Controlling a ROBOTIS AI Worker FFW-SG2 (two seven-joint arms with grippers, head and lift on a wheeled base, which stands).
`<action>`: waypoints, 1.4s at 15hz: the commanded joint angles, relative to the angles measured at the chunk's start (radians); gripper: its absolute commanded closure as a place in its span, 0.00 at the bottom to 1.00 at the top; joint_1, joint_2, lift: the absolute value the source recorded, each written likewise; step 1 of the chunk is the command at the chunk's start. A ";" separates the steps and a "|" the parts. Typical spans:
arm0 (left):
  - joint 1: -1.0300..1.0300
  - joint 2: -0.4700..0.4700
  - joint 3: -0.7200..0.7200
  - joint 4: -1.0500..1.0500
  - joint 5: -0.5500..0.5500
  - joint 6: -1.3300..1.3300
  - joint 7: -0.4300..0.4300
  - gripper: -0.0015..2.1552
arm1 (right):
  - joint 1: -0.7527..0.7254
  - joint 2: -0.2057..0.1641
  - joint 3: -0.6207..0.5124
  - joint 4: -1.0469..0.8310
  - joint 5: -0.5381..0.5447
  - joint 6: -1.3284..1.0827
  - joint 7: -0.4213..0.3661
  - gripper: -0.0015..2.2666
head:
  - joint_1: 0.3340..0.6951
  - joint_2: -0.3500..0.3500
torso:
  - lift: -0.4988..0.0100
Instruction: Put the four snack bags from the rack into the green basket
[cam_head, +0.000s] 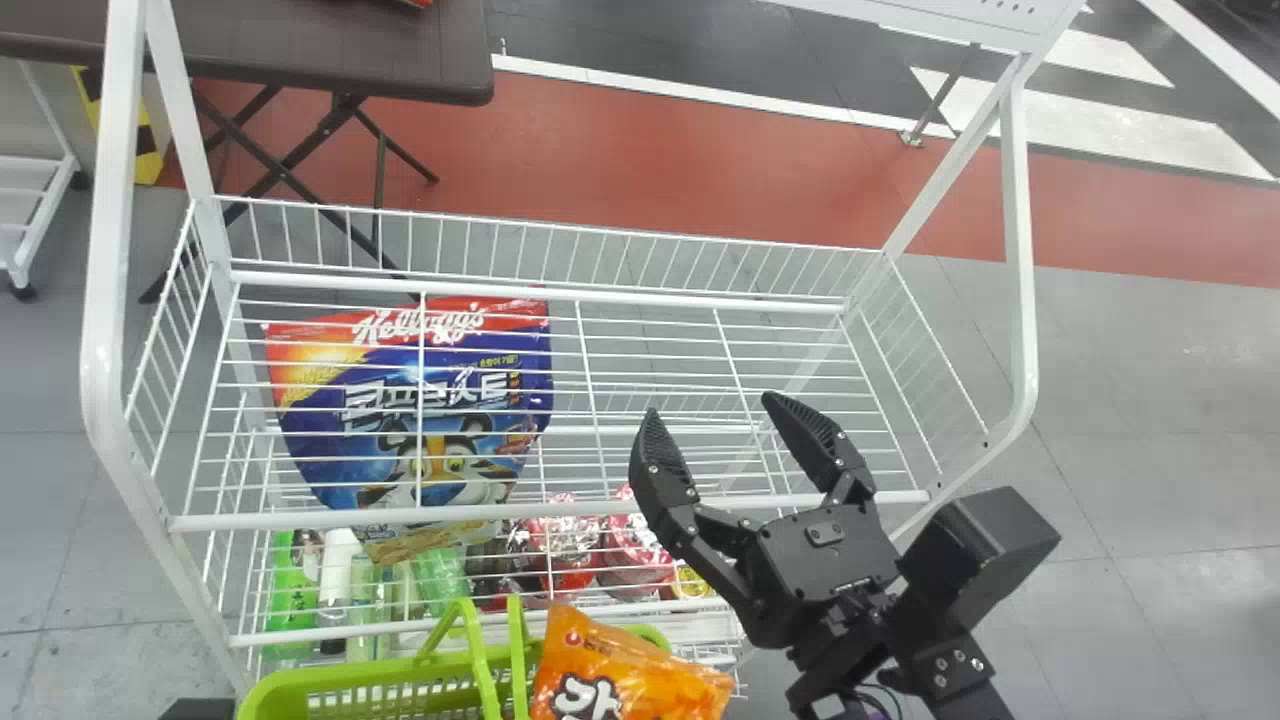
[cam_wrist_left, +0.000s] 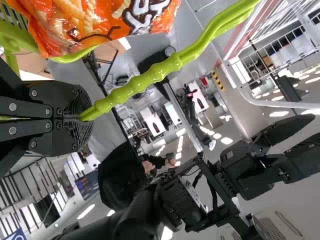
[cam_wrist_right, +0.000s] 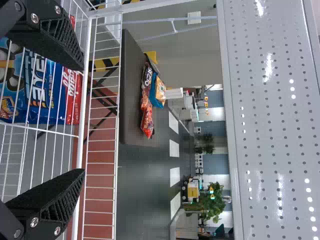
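The blue and red snack bag (cam_head: 415, 400) lies at the left of the head view, behind wires of the white rack (cam_head: 103, 350). Its red end points to the top of the frame, and it tapers towards the bottom, its long axis hard to tell. The orange snack bag (cam_head: 620, 670) rises from the green basket (cam_head: 350, 675) at bottom centre, slanting down to the right and cut off by the edge.

The right claw (cam_head: 709, 408), right of centre, is spread wide and holds nothing; the blue bag is well to its left, the orange one below and left.

The left wrist view shows what the head view doesn't: the left claw (cam_wrist_left: 82, 119) closed on the basket's handle (cam_wrist_left: 140, 80), near the orange bag. The right wrist view adds packets (cam_wrist_right: 150, 100) lying on the dark counter (cam_wrist_right: 131, 95) beyond the rack.
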 joint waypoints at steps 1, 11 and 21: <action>-0.001 -0.001 0.000 0.001 0.000 -0.004 0.000 0.98 | 0.000 0.003 0.000 0.004 0.000 -0.001 0.000 0.04 | 1.00 0.00 | 0.97; -0.002 -0.001 -0.005 0.002 0.000 -0.007 0.007 0.98 | 0.003 0.003 -0.005 0.002 -0.008 -0.013 -0.001 0.04 | 1.00 0.00 | 0.97; -0.005 -0.001 -0.014 0.004 -0.006 -0.010 0.012 0.98 | 0.011 0.003 -0.007 -0.001 -0.008 -0.032 -0.001 0.04 | 1.00 0.00 | 0.97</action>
